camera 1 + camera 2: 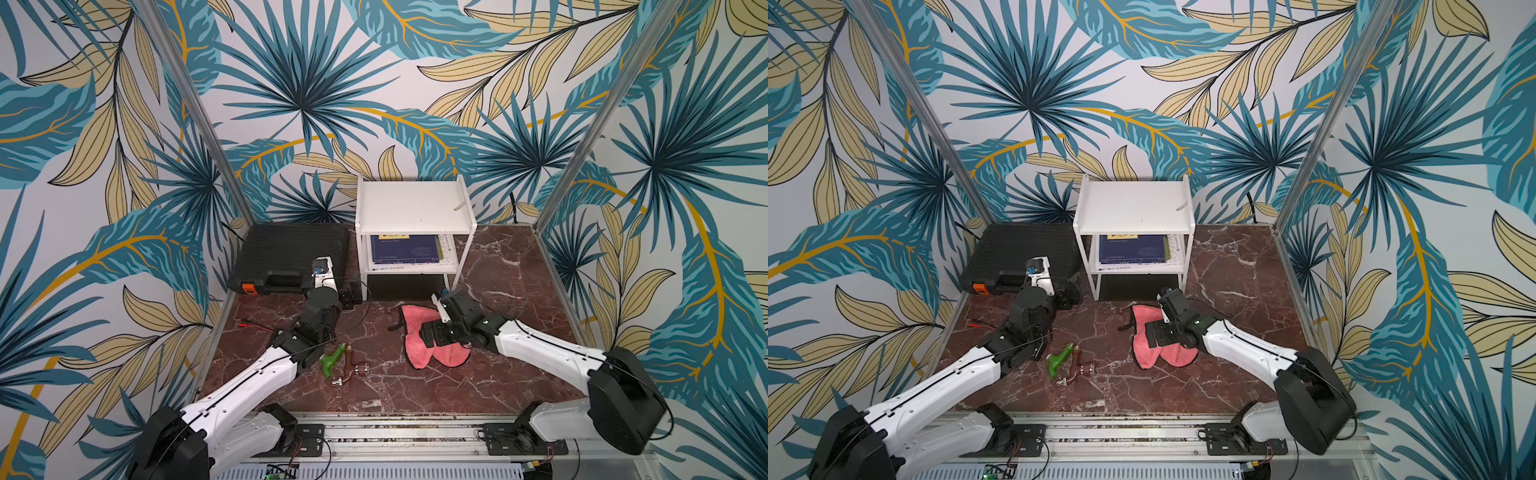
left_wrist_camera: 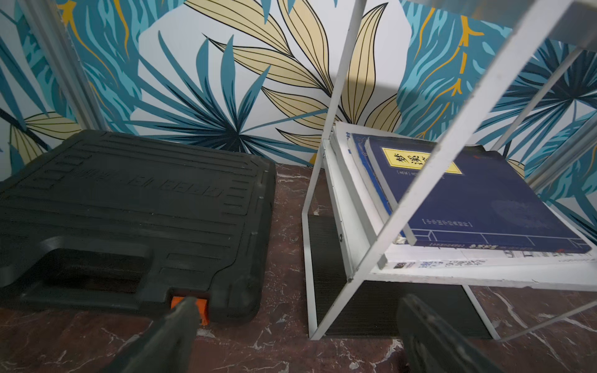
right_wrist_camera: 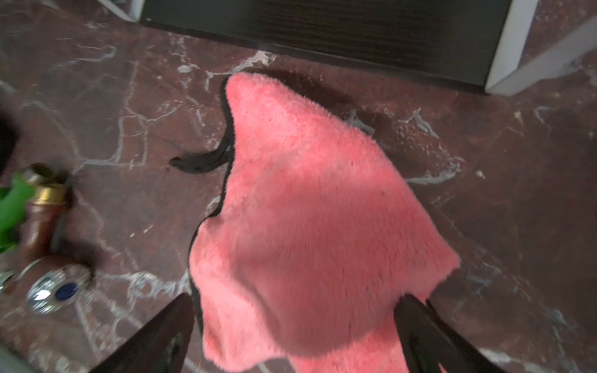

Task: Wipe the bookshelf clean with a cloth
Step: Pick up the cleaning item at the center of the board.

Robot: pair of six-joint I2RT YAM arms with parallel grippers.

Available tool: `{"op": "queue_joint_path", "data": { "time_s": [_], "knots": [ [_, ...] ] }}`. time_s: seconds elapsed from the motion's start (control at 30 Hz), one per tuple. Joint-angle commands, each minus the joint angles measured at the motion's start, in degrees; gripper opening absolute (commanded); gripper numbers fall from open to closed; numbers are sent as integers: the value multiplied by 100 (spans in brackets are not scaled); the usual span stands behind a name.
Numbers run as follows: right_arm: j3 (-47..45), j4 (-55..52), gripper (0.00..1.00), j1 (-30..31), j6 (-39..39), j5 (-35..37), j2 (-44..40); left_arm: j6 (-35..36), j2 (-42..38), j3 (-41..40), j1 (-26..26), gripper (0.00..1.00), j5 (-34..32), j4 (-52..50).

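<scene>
The bookshelf point(image 1: 411, 205) stands upright at the far middle of the surface point(image 1: 511, 270), its long side running left-right and its open front facing near. The cloth point(image 3: 307, 210) lies crumpled just near of it, long axis roughly near-far. The right gripper point(image 3: 294, 300) is spread wide over the cloth, gripping nothing. The left gripper point(image 2: 298, 298) gapes empty.

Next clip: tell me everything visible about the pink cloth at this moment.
The cloth is fluffy pink microfibre-looking fabric with a thin dark edge trim, one dark strip trailing off its side. It lies loosely folded and rumpled on the marble table, just in front of the bookshelf, not touching it. The right gripper hangs open over it, one finger on each side; contact unclear.
</scene>
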Motion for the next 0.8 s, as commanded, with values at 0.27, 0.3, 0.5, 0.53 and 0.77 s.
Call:
{"op": "queue_joint_path", "data": {
  "time_s": [0.27, 0.3, 0.5, 0.53, 0.77],
  "knots": [
    [-175, 877, 11, 339, -340, 571, 624, -321, -127, 47, 579, 100, 881, -94],
    [-37, 972, 3, 457, -671, 602, 482, -404, -135, 53, 662, 100, 1018, -83],
    [1132, 2252, 0, 1358, -3890, 796, 367, -1114, -337, 100, 1061, 100, 1150, -416],
    [1249, 2654, 0, 1495, -4505, 766, 463, -1173, -403, 57, 1123, 100, 1177, -458],
    [2339, 3232, 0, 1706, -6929, 1432, 2079, -1216, -1050, -192, 1484, 100, 967, -1117]
  ]
}}
